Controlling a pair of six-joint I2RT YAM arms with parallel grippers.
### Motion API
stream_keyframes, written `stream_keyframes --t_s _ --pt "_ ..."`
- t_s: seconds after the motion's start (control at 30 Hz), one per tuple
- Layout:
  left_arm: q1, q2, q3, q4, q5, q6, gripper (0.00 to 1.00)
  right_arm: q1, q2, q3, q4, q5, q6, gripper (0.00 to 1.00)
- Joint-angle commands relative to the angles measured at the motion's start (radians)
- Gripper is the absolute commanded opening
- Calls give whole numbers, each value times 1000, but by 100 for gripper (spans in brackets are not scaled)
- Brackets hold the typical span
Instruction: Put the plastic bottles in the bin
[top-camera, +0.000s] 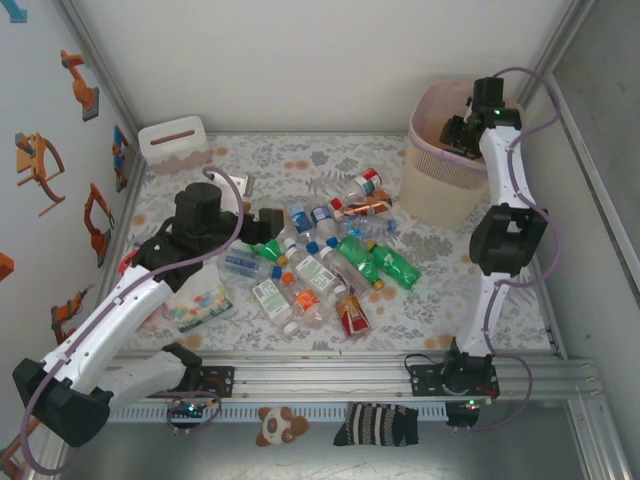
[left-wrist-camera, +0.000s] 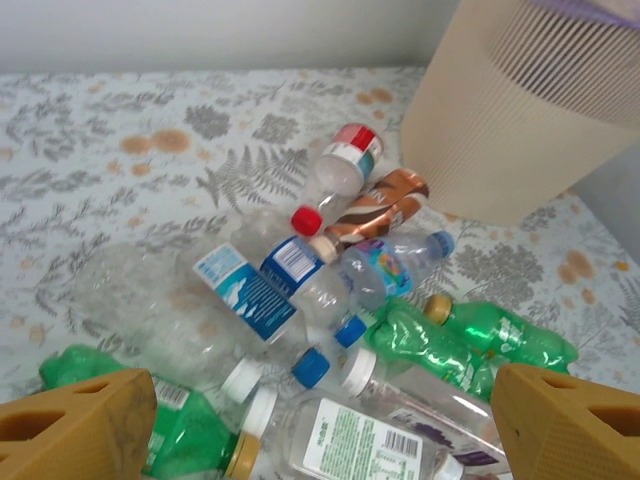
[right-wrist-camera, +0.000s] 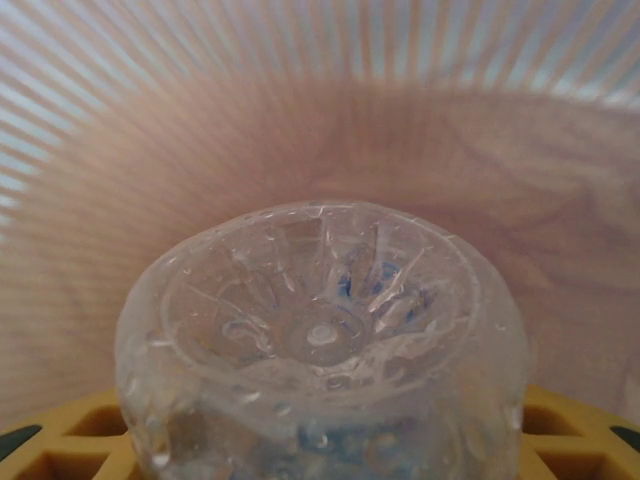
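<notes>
Flowery table (top-camera: 300, 160), right gripper (top-camera: 462, 135) over the bin (top-camera: 432, 190) holding a clear bottle (right-wrist-camera: 320, 340) end-on, round bottom showing, left gripper (left-wrist-camera: 320, 420) wide apart above plastic bottles (top-camera: 320, 260) lying flat beside the bin, pointing all ways

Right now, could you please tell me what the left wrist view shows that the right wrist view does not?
Left wrist, not right wrist: a heap of plastic bottles lying on the floral table, the open left gripper over them, the outer wall of the bin beyond. Right wrist, not left wrist: the base of one clear bottle held in the right gripper, close against the pinkish liner. Both share the bin: its outside in one, its inside in the other.
</notes>
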Motion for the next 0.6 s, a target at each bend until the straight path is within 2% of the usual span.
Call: stream_keyframes --t_s 0.0,0.17,0.27,0.43,0.57 --pt "9 26 7 -47 -22 -59 86 -8 47 67 -91 -3 16 31" --pt "10 74 19 -77 -30 -93 88 -8 110 58 -108 -4 14 33" --pt "13 103 27 -93 -53 -131 93 -11 152 54 -106 -12 12 36" --pt "22 164 62 -142 -87 -185 93 -13 185 47 -104 -19 19 42" --pt "29 200 79 -177 -101 -216 93 -13 173 40 -105 -14 18 56"
